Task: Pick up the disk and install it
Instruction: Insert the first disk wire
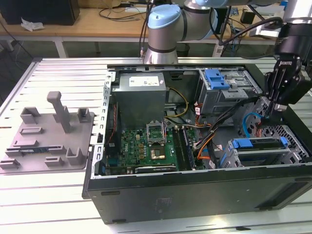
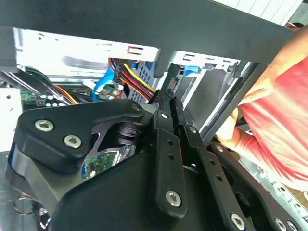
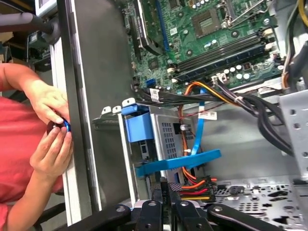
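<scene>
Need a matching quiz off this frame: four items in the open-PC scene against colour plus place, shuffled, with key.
Items
1. motherboard
2. disk
3. fixture tray
4. gripper

Descriptions
A. grey, on the table outside the case
B. black, reaching into the case at the exterior view's right
C. green, in the middle of the case
D. blue-edged, sitting in a drive cage

Pairs: 1-C, 2-D, 3-A, 4-B

Gripper (image 3: 166, 208) near cables (image 3: 195, 188), perhaps touching
</scene>
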